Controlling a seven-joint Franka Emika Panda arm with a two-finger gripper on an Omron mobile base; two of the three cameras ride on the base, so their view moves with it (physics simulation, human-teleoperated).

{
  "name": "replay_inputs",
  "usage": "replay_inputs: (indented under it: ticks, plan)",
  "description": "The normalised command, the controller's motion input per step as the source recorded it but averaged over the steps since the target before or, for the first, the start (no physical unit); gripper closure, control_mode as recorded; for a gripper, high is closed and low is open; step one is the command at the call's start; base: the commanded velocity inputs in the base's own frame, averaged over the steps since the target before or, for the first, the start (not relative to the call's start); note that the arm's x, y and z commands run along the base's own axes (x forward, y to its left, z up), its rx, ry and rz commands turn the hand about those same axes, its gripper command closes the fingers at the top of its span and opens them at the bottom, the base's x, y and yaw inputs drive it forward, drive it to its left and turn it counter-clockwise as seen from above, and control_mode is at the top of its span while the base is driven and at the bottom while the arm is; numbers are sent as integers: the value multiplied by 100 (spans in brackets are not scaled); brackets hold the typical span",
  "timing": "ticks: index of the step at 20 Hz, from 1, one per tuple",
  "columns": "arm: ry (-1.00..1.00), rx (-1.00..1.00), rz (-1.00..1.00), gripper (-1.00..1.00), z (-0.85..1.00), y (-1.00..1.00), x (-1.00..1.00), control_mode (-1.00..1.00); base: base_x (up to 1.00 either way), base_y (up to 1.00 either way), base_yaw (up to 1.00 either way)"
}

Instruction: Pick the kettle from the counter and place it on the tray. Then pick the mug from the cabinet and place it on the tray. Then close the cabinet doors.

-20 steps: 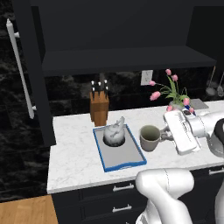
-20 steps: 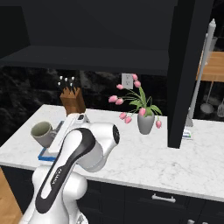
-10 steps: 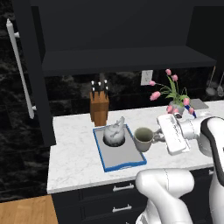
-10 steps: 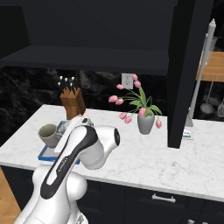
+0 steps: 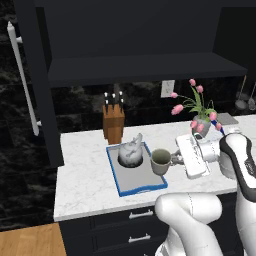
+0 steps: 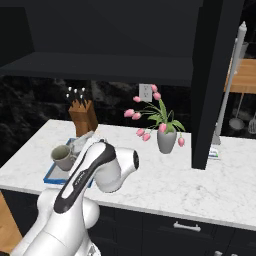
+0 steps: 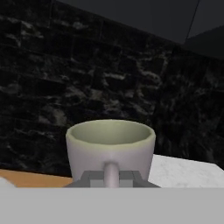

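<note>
— Where's the mug (image 5: 161, 161)?
— Upright above the tray's (image 5: 131, 186) right rim, beside the kettle (image 5: 130, 151).
— And the gripper (image 7: 111, 176)?
— Pinching the mug's handle (fingers either side of it).

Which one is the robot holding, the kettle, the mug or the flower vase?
The mug: the end effector is shut on its handle, holding it at the tray's right edge. The kettle sits on the tray; the flower vase stands behind, untouched.

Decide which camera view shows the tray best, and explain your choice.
The left base view: the tray lies open to view, blue rim traceable, kettle on it. The right base view shows just its left side, the rest behind the arm and mug. In the hand view, the mug blocks it.
</note>
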Motion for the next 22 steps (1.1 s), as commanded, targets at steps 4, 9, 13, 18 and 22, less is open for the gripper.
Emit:
replay_inputs:
  ticks: [4,9,13,18,22]
  plan:
    - [2,0,3,100,-32,0,22,-100,0,0,0]
    - [2,0,5,100,-28,0,21,-100,0,0,0]
    - [1,0,5,100,-25,0,26,-100,0,0,0]
    - [4,0,5,100,-26,0,27,-100,0,0,0]
    - [4,0,4,100,-25,0,27,-100,0,0,0]
